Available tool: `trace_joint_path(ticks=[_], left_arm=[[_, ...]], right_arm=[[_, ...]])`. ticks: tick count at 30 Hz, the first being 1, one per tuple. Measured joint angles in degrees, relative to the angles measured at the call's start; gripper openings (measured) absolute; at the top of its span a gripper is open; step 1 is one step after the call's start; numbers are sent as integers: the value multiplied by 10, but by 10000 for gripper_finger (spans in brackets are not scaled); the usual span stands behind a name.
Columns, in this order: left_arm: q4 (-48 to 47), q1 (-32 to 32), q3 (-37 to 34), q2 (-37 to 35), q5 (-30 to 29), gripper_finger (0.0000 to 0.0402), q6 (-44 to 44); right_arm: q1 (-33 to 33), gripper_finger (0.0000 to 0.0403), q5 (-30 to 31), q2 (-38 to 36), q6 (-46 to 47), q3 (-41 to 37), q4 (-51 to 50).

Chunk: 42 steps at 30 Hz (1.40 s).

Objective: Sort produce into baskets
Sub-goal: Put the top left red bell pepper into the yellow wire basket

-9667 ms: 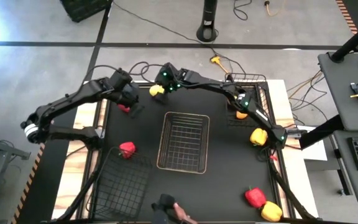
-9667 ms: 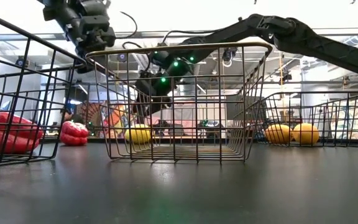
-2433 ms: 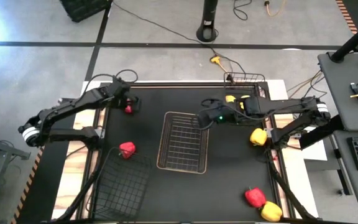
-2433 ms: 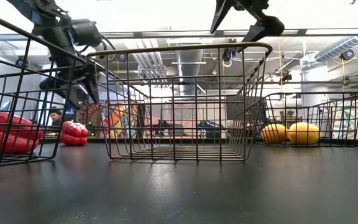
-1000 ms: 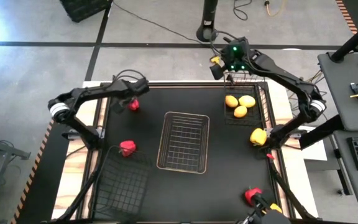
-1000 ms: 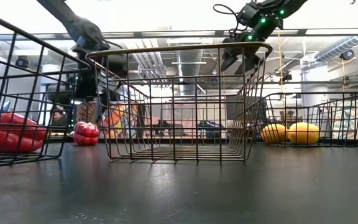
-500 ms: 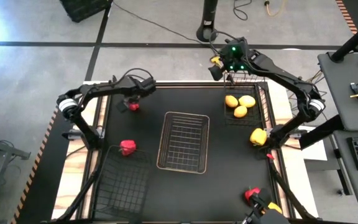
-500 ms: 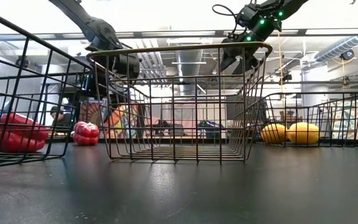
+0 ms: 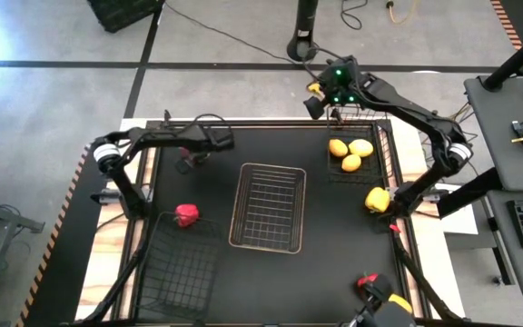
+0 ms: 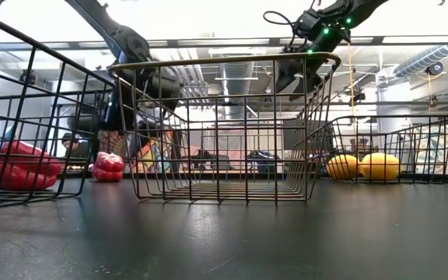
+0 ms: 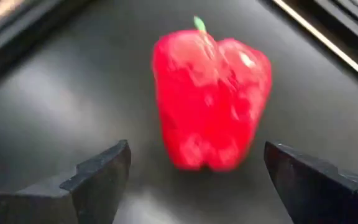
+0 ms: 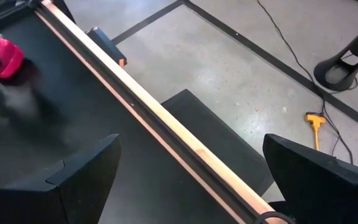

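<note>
At the table's far left lies a red bell pepper [image 11: 210, 99] on its side on the black top, also in the low view [image 10: 109, 166]. My left gripper [image 11: 196, 158] hangs open just over it [image 9: 189, 156], one finger on either side and apart from it. My right gripper [image 9: 314, 104] stands open and high over the far edge. Three lemons [image 9: 350, 153] lie in the far right black basket [image 9: 379, 150]. The pale basket [image 9: 268, 245] stands mid-table. A second red pepper [image 9: 186, 214] lies by the near left black basket [image 9: 184, 272].
A yellow pepper [image 9: 377, 199] lies at the right edge. A red pepper [image 9: 369, 282] and a yellow one [image 9: 396, 304] lie at the near right corner. The wooden far edge [image 12: 166, 118] and the floor's cables show past my right gripper.
My left gripper has moved toward the table's right and down over the far left red pepper, staying open. The pepper has kept its place.
</note>
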Motion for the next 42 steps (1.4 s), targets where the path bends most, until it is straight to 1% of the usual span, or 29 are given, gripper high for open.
trace_joint_path(ticks=[2, 5, 10, 14, 17, 24, 27, 34, 36, 38, 42], left_arm=[[5, 0, -6, 7, -22, 350, -3], [29, 7, -13, 22, -28, 350, 4], [87, 24, -15, 51, -40, 349, 55], [87, 33, -15, 69, -54, 349, 60], [89, 36, -15, 79, -56, 349, 60], [94, 40, -14, 91, -59, 346, 78], [97, 41, -14, 92, -59, 327, 75], [101, 41, -14, 92, -57, 257, 88], [102, 39, -14, 88, -54, 243, 89], [103, 37, -14, 81, -49, 238, 90], [105, 24, -13, 59, -48, 243, 99]], right_arm=[[0, 384, 0, 2, 4, 0, -1], [0, 384, -12, 5, 9, 0, -1], [2, 384, -15, 5, 22, 0, -1], [3, 384, -16, 5, 22, 0, -2], [4, 384, -27, 5, 26, 0, -4], [8, 384, -29, 5, 30, 0, -4], [9, 384, -29, 5, 26, 0, -4], [9, 384, -30, 4, 22, 0, -5], [9, 384, -30, 2, 22, 0, -8], [9, 384, -30, -1, 20, 0, -9], [9, 384, -29, -7, 6, 0, -28]])
